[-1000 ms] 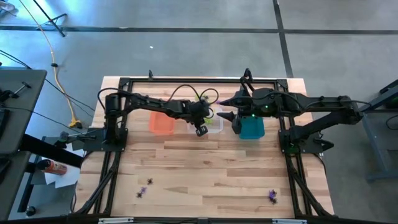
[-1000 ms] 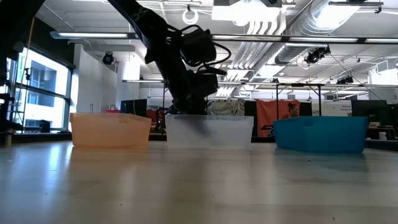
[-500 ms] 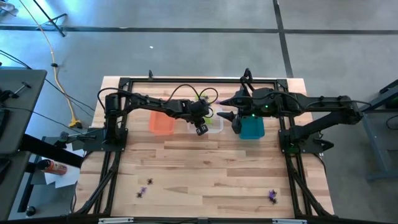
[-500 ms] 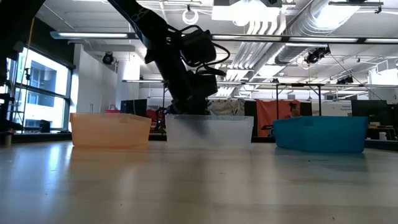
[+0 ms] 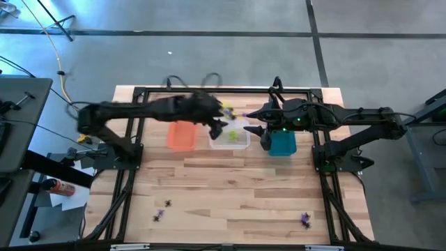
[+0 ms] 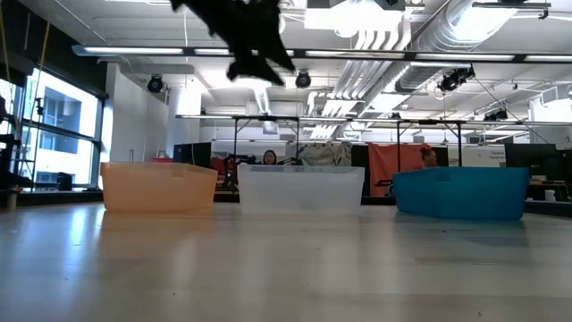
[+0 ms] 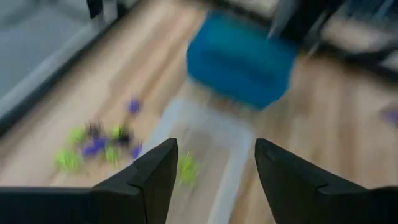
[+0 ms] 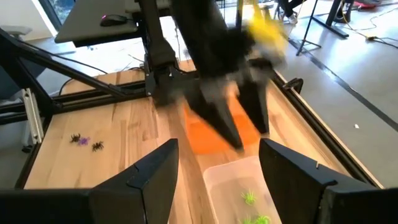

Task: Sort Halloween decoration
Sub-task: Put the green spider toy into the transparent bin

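Since the earlier frame, left gripper point(image 5: 217, 127) point(image 6: 255, 55) has lifted out of the clear bin point(image 5: 231, 135) and now hangs blurred above its left edge; in the low view it sits high over the bins. No brand, label or readable writing shows anywhere.

Left to right along the far side of the table point(image 5: 237, 188):
- Orange bin point(image 5: 181, 136), contents not discernible.
- Left gripper: fingers point(image 7: 149, 180) spread wide, nothing between them, touching nothing.
- Clear bin, between the orange and teal ones; lime green spiders point(image 8: 250, 198) lie inside it.
- Loose cluster of green, purple and black spiders point(image 7: 96, 142) on the table just behind the clear bin, at its far edge.
- Right gripper point(image 5: 255, 129), at the far right side of the clear bin, beside the teal one; fingers point(image 8: 152, 180) wide apart, empty, in contact with nothing.
- Teal bin point(image 5: 283, 143), partly under the right arm.

Near edge of the table, left to right:
- Small group of spiders point(image 5: 162, 209) at near left, well apart from the bins.
- Purple spider point(image 5: 305, 219) at near right, with black right beside it.
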Available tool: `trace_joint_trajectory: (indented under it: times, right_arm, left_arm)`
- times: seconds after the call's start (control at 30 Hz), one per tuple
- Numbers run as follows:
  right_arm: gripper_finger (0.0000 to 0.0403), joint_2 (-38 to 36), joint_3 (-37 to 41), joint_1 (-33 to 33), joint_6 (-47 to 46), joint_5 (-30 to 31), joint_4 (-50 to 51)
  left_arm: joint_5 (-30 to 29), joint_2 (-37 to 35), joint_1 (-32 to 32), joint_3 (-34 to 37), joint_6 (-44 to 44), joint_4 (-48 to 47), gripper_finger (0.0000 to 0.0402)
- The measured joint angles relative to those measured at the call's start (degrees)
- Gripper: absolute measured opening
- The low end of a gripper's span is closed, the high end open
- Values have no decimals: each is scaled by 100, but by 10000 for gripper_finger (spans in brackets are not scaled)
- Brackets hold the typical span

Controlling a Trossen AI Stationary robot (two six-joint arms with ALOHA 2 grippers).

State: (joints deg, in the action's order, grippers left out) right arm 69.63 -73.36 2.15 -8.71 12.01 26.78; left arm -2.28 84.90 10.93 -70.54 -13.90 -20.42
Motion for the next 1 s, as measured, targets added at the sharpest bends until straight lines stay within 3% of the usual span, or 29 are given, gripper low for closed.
trace_joint_trajectory:
  times: [0.13, 0.33, 0.47, 0.6, 0.87, 1.0]
  right_arm:
    - [220, -2, 0, 0, -22, -146, 45]
    - [220, -4, 0, 13, -306, -571, 214]
    - [220, -7, -2, 15, -811, -1326, 435]
    - [220, -9, -2, 74, -1279, -1885, 719]
    - [220, -9, -2, 208, -1345, -1172, 778]
    - [220, 1, -2, 150, -1820, -654, 507]
  left_arm:
    - [-191, -1123, -427, 599, -225, 738, 200]
    - [-988, -2430, -1336, 2089, -445, 2572, 190]
    - [-1274, -2826, -1865, 2873, -403, 3517, 185]
    - [-1531, -2905, -2116, 3215, -397, 3922, 182]
    - [-1798, -2950, -2133, 3223, -38, 4491, 182]
    - [-1816, -3118, -2133, 3208, -7, 4588, 182]
